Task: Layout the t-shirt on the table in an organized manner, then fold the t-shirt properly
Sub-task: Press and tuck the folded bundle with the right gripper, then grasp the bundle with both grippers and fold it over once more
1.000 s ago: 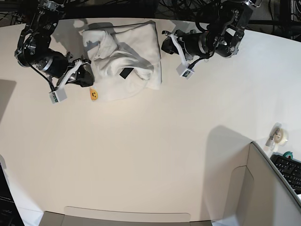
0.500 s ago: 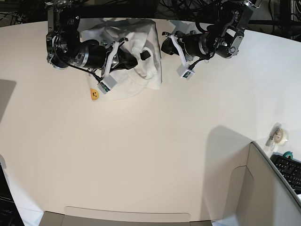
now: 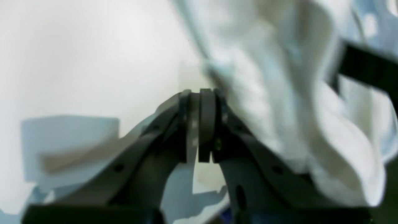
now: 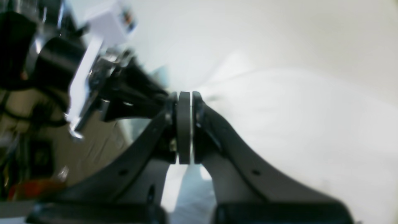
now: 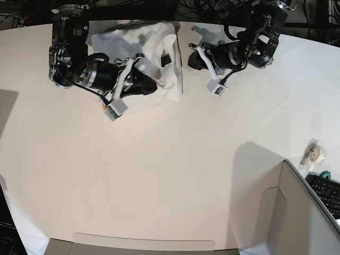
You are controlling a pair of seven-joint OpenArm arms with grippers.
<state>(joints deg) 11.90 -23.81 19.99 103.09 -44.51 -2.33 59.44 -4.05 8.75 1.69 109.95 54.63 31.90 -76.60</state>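
The table (image 5: 170, 175) is seen as a broad white top with a curved far edge; most of it, from the middle to the near side, lies bare. A grey box wall (image 5: 303, 212) stands at the near right corner, with a roll of tape (image 5: 317, 153) and a keyboard (image 5: 326, 192) just beyond it, well apart from the work.

The t-shirt (image 5: 159, 53) is bunched in a crumpled heap at the far side, left of centre, close to the far edge. Only white cloth, a small dark label and a bit of an orange-yellow patch at the near left edge are shown; the print cannot be made out. It is judged to be light, soft and limp, so it will sag and drag when lifted, and it is unlikely to slip from rubber pads. A hold is best taken at the hem corners or the shoulders, one to each arm, so that it can be drawn toward the near side and spread flat. The far edge leaves little room; the open room lies near and to the right.

The right gripper (image 5: 139, 79) is laid over the left part of the heap, its jaws pressed together; in its wrist view no cloth is seen between the pads, though whether any fold is caught below cannot be told. The left gripper (image 5: 192, 59) is held just beside the heap's right edge, its jaws nearly together with only a thin slit between them, and nothing is seen held in them.
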